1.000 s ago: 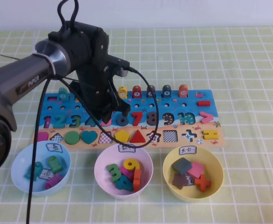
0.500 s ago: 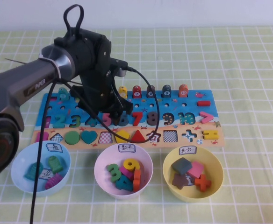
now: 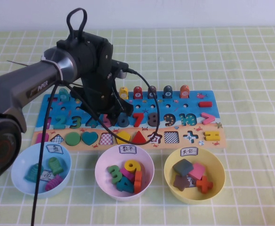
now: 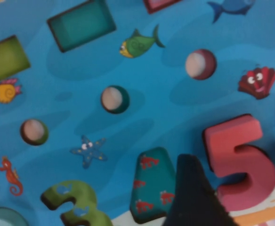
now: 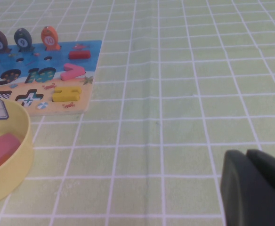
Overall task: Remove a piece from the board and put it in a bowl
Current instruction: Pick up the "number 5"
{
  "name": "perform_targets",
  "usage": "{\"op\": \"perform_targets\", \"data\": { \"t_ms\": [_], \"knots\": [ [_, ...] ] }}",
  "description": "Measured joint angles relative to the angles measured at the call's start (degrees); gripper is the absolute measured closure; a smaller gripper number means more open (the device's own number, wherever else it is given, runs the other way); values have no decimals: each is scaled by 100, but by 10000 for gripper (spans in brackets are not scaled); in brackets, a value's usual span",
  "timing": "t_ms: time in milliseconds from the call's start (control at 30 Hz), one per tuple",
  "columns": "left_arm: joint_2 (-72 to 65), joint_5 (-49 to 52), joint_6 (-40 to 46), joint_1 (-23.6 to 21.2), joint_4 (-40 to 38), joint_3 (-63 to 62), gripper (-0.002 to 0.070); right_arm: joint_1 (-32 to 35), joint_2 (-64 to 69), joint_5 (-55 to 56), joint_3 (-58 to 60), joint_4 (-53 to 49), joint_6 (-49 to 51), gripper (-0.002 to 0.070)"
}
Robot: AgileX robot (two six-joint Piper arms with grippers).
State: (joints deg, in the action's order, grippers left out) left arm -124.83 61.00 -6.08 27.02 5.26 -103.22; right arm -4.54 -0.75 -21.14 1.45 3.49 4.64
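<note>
Since half a second ago your left gripper [image 3: 110,113] has barely shifted, hanging low over the long blue-and-tan wooden puzzle board [image 3: 194,101]. Nearest you, just off the board's near edge, sits the pale pink-lilac round plastic bowl [image 3: 102,163], holding several number pieces. On the board, the small bright pink wooden numeral 5 [image 4: 239,161] lies in the number row, one dark finger [image 4: 194,197] just beside it; you see the jaws spread, gripping nothing. Your right gripper [image 5: 255,188] hovers over the checked cloth beside the board's far-right end; it is shut, holding nothing.
</note>
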Motion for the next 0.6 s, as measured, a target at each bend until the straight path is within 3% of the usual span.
{"op": "perform_targets", "data": {
  "t_ms": [600],
  "knots": [
    [-19, 0, -14, 0, 28, 0, 409, 0, 0, 0, 0, 0, 0, 694]
  ]
}}
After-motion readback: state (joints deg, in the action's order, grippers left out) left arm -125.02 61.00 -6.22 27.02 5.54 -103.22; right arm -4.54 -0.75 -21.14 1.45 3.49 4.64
